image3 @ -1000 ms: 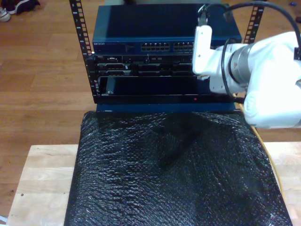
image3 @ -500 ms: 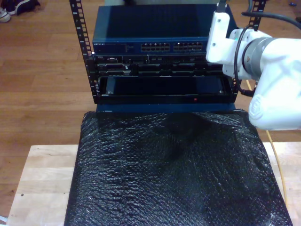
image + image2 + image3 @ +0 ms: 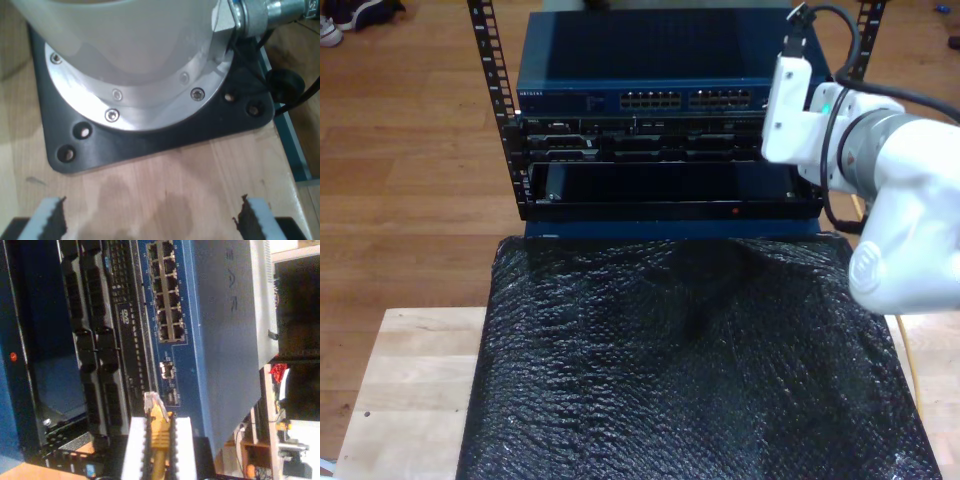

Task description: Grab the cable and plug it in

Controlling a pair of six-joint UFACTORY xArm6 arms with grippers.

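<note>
In the exterior view, the black mat (image 3: 690, 360) is lying bare before the rack (image 3: 660, 150). At that view's right, my second gripper (image 3: 159, 447) is pinching the cable (image 3: 159, 432), its plug (image 3: 151, 401) sitting just short of the blue switch (image 3: 200, 330). My first gripper (image 3: 150, 220) is hanging spread over a wooden table (image 3: 165, 190), near a black base plate (image 3: 150, 142).
</note>
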